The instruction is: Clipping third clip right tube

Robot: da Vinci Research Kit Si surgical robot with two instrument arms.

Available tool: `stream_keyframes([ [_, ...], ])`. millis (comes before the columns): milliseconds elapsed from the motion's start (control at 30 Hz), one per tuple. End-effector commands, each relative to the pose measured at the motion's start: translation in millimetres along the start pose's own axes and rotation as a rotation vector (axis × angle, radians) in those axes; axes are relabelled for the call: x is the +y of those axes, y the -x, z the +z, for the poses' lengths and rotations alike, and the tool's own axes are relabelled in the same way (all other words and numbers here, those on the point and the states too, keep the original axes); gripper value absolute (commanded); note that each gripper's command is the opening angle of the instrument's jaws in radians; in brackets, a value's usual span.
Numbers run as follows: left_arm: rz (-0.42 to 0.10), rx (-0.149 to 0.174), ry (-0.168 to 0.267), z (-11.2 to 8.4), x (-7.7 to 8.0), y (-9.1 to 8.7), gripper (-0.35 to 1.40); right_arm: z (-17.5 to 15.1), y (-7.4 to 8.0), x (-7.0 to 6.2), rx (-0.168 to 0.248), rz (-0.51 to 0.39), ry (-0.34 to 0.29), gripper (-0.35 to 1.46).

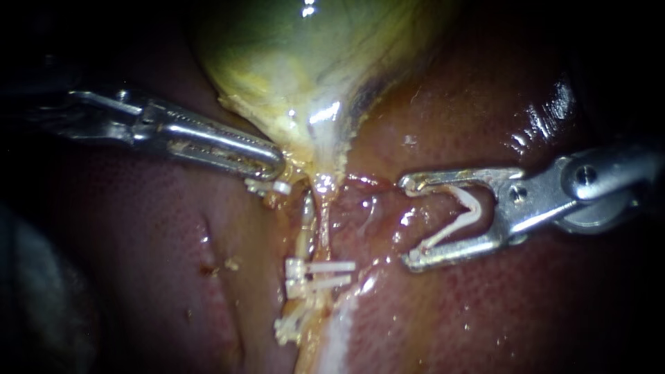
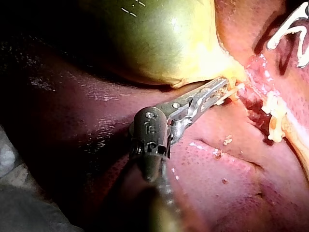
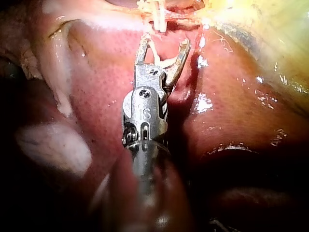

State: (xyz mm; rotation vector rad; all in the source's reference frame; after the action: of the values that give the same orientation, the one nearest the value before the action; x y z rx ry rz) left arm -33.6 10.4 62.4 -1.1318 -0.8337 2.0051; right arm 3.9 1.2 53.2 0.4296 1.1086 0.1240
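Note:
The yellow-green gallbladder (image 1: 312, 62) narrows to a neck from which two thin tubes (image 1: 315, 221) run down side by side. Two white clips (image 1: 318, 273) cross them lower down, another (image 1: 287, 327) lies below, and one (image 1: 267, 185) sits by the left jaws. My left instrument (image 1: 273, 163) is shut on the gallbladder's neck (image 2: 227, 79). My right instrument (image 1: 411, 221) stands to the right of the tubes, apart from them, jaws wide around a V-shaped white clip (image 1: 464, 215). In the right wrist view that clip (image 3: 159, 60) sits between the jaws, short of the clipped tubes (image 3: 157, 14).
Red-brown liver (image 1: 519, 312) surrounds the tubes on both sides. A pale strip of tissue (image 1: 339, 332) runs down beside the lower clips. A small nick (image 1: 208, 260) marks the liver's left lobe.

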Motion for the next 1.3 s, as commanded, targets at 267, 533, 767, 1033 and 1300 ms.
stream_keyframes([
  [267, -0.007, 0.000, 0.010, -3.5, 1.1, -1.2, -0.35, -0.1, -0.3, 0.0, 0.001, 0.002, 0.000, 0.50],
  [533, -0.026, 0.016, -0.013, -8.0, 1.9, -3.6, -0.35, 0.2, -1.5, 0.2, 0.001, 0.010, -0.003, 0.50],
  [767, -0.026, 0.018, -0.019, -7.4, 2.3, -3.4, -0.35, 2.5, -2.5, 0.8, 0.009, 0.153, -0.033, 0.50],
  [1033, -0.026, 0.019, -0.021, -7.2, 2.3, -3.3, -0.35, 6.8, -2.3, 1.6, 0.004, 0.345, -0.039, 0.49],
  [1300, -0.025, 0.019, -0.022, -7.1, 2.3, -3.2, -0.35, 11.2, -1.0, 2.9, 0.019, 0.453, -0.039, 0.48],
])
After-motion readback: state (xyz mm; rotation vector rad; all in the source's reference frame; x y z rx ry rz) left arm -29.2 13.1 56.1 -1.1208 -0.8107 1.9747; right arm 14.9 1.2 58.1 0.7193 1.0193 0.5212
